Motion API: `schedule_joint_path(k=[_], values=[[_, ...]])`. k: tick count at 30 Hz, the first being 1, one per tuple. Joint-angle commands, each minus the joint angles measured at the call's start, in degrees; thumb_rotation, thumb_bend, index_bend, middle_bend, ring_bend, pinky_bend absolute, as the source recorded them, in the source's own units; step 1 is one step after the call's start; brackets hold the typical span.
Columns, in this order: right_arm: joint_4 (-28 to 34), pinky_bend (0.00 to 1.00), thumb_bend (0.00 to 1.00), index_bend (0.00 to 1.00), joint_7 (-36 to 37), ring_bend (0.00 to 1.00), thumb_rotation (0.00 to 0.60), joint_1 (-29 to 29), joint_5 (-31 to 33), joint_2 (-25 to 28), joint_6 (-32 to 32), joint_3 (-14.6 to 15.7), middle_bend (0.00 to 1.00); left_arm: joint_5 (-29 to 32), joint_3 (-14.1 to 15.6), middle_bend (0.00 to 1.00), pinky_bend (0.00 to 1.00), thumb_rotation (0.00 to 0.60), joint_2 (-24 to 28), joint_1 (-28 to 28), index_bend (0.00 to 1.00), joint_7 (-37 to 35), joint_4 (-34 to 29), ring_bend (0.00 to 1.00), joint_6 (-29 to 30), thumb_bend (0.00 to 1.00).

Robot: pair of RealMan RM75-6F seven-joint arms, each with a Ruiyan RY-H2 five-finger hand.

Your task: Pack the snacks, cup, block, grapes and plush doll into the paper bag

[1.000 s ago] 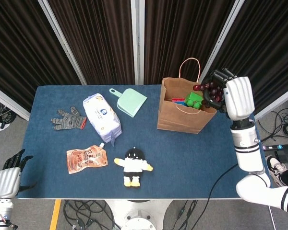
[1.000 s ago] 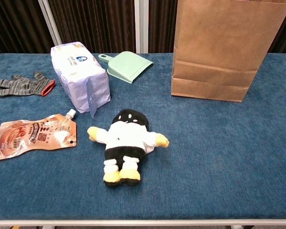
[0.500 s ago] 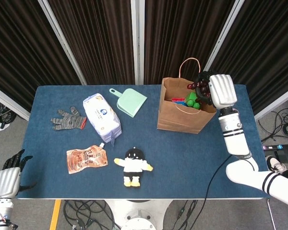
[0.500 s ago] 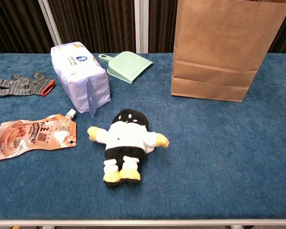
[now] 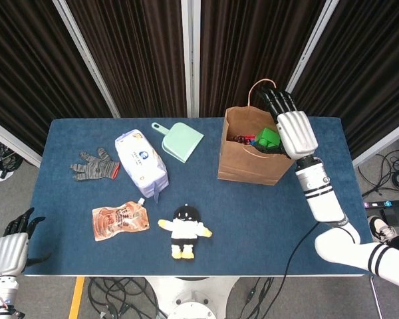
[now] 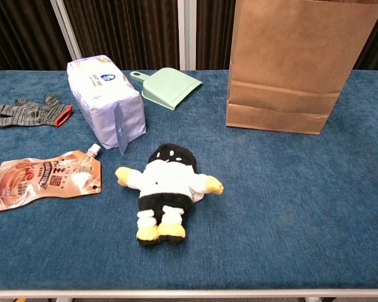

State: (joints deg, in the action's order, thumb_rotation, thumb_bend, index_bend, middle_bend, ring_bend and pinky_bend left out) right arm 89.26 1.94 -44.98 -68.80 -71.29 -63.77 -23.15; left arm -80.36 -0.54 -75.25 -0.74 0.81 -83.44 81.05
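Note:
The brown paper bag (image 5: 251,161) (image 6: 295,69) stands upright at the back right of the blue table. Inside its mouth I see a green block (image 5: 268,137) and a dark red cluster (image 5: 237,139) that looks like the grapes. My right hand (image 5: 291,126) hovers over the bag's right rim, fingers stretched out and holding nothing. The plush doll (image 5: 183,230) (image 6: 167,189) lies face up near the front middle. An orange snack pouch (image 5: 120,220) (image 6: 43,179) lies flat to its left. My left hand (image 5: 12,244) hangs off the table's front left corner, fingers apart and empty.
A white and lilac tissue pack (image 5: 141,163) (image 6: 106,102) lies left of centre. A mint dustpan (image 5: 181,141) (image 6: 169,86) sits to its right, and a grey knit glove (image 5: 94,166) (image 6: 30,112) at the far left. Dark curtains close off the back.
My right hand moved left over the bag's mouth, tipped forward and spread its fingers; the grapes it held are out of its grasp. The left hand stayed still.

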Motion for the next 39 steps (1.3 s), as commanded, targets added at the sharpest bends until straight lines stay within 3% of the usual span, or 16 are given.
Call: schedule_joint_path(k=[1,8,11,15,20,27,31,39], values=[[4.92,0.05,0.0,0.0,5.39,0.0,0.6,2.21,-9.19,1.68,-6.12,0.69,0.07,-0.07,-0.03,0.16,0.13,0.6,0.07,-0.05,0.27,0.07,-0.08,0.11,0.02,0.12],[12.51,0.05,0.0,0.0,6.13,0.0,0.6,3.24,-22.9,4.62,-7.64,6.83,0.14,-0.7,0.02,0.16,0.13,0.6,0.18,-0.13,0.27,0.6,-0.5,0.11,0.53,0.12],[15.3,0.06,0.0,0.0,4.68,0.0,0.6,2.89,-27.44,5.42,-5.46,10.27,0.14,-0.69,-0.1,0.16,0.13,0.6,0.25,-0.11,0.27,0.69,-0.57,0.11,0.75,0.12],[16.53,0.15,0.0,0.0,1.53,0.0,0.6,1.34,-29.98,5.2,1.36,14.92,0.15,-0.86,-0.25,0.16,0.13,0.6,0.24,-0.2,0.27,0.81,-0.66,0.11,1.0,0.12],[13.33,0.16,0.0,0.0,-7.57,0.0,0.6,-1.41,-27.15,0.52,12.33,18.37,0.15,-1.05,-0.42,0.16,0.13,0.6,0.16,-0.27,0.27,0.92,-0.78,0.11,1.35,0.12],[5.85,0.08,0.0,0.0,-19.99,0.0,0.6,-4.68,-19.12,-10.95,21.48,18.59,0.1,-0.82,-0.53,0.16,0.13,0.6,0.41,-0.1,0.27,0.87,-1.23,0.11,1.67,0.12],[2.79,0.03,0.0,0.0,-25.15,0.0,0.6,-6.25,-15.09,-15.9,24.44,18.53,0.07,-0.57,-0.58,0.16,0.13,0.6,0.35,-0.01,0.27,0.54,-0.91,0.11,1.64,0.12],[-3.37,0.0,0.0,0.0,-31.59,0.0,0.6,-7.66,-13.26,-23.23,25.09,20.04,0.04,-0.11,-0.42,0.16,0.13,0.6,0.35,0.3,0.27,-0.04,-0.38,0.11,1.43,0.12]])
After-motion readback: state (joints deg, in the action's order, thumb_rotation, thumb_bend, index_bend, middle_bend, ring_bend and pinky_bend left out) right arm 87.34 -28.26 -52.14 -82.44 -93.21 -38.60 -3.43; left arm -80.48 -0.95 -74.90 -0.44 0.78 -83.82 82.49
